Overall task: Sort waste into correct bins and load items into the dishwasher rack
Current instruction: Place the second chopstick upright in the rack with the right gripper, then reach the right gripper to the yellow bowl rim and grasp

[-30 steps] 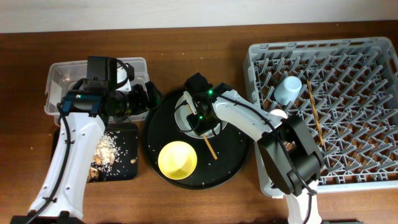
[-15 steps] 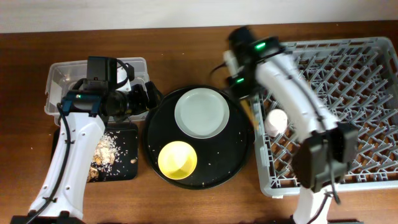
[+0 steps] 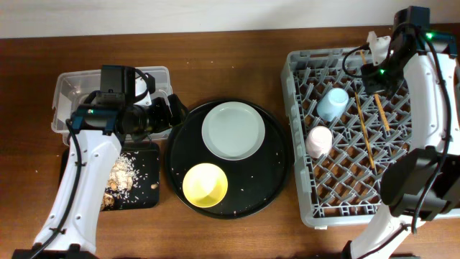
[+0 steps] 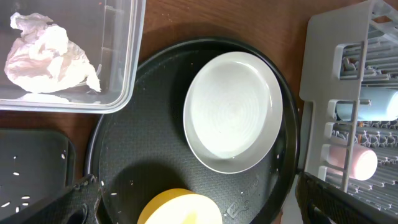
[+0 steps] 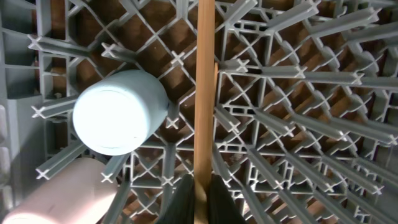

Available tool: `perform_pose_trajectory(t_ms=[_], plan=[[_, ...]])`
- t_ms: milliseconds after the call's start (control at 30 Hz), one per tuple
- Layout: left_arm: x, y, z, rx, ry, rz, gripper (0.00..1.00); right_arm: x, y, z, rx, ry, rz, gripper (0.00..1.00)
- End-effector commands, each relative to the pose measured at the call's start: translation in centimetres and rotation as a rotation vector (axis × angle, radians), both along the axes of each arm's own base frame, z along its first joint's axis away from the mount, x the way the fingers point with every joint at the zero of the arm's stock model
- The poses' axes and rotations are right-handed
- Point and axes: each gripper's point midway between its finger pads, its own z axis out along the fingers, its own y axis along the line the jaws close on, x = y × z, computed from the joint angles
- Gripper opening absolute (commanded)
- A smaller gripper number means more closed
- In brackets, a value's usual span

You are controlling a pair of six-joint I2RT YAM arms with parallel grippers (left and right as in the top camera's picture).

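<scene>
The right claw (image 5: 200,199) is closed on one wooden chopstick (image 5: 204,93), held over the grey dishwasher rack (image 3: 302,208). Beside this claw, a light blue cup (image 3: 333,104), a pink-white cup (image 3: 319,141) and the other chopstick (image 3: 365,133) are already lodged in the rack. The left claw (image 4: 202,200) is spread wide and empty. Below it, a white plate (image 4: 231,112) and a yellow bowl (image 3: 205,185) are left on a round black tray (image 3: 269,187). Beside that claw, a tissue (image 4: 46,53) is seen in the clear box (image 4: 127,62) and food scraps (image 3: 126,169) on the flat black tray (image 3: 147,194). Loading is judged past halfway.

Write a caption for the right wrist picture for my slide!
Right tool grips a chopstick beside the blue cup in the rack.
</scene>
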Motion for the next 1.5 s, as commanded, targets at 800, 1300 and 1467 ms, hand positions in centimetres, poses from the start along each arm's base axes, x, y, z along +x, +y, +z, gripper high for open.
perform_pose_trajectory(t_ms=[800,1300,1467], plan=[[0.0,0.1,0.1,0.008,-0.008,-0.008,0.99,-10.3,25.5,6.7,0.725,0.275,0.436,0.53],[0.0,0.1,0.1,0.008,-0.008,-0.008,0.99,-19.9,36.7,6.7,0.601,0.436,0.729,0.64],[0.0,0.1,0.1,0.008,-0.008,-0.008,0.99,-20.6,33.4,11.0,0.491,0.250,0.614,0.98]])
